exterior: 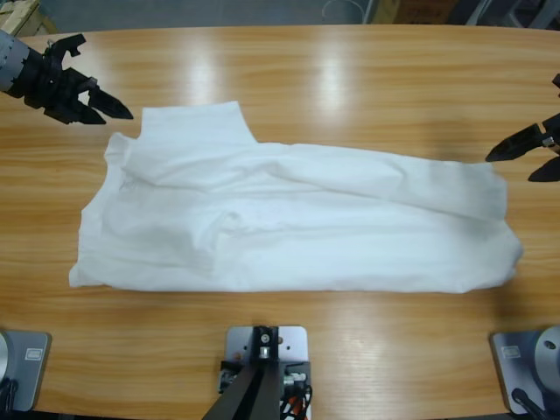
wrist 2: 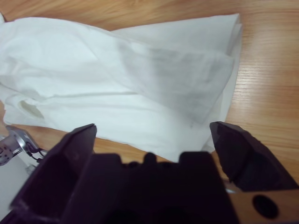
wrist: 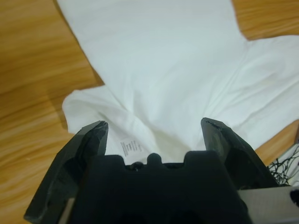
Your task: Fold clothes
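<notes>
The clothes are one white T-shirt (exterior: 289, 219), folded lengthwise into a long band across the middle of the wooden table (exterior: 350, 70), with a sleeve sticking up at the back left. My left gripper (exterior: 109, 103) hovers open just off the shirt's upper left corner. In the left wrist view its jaws (wrist: 154, 125) stand apart over the white T-shirt (wrist: 177, 70), holding nothing. My right gripper (exterior: 510, 168) is open at the shirt's right end. In the right wrist view it (wrist 2: 155, 127) stands apart above the folded T-shirt (wrist 2: 117, 79).
Bare wood surrounds the shirt on all sides. A small printed label (wrist: 131, 147) shows on the fabric near my left gripper. Floor and boxes lie beyond the table's far edge (exterior: 262, 29).
</notes>
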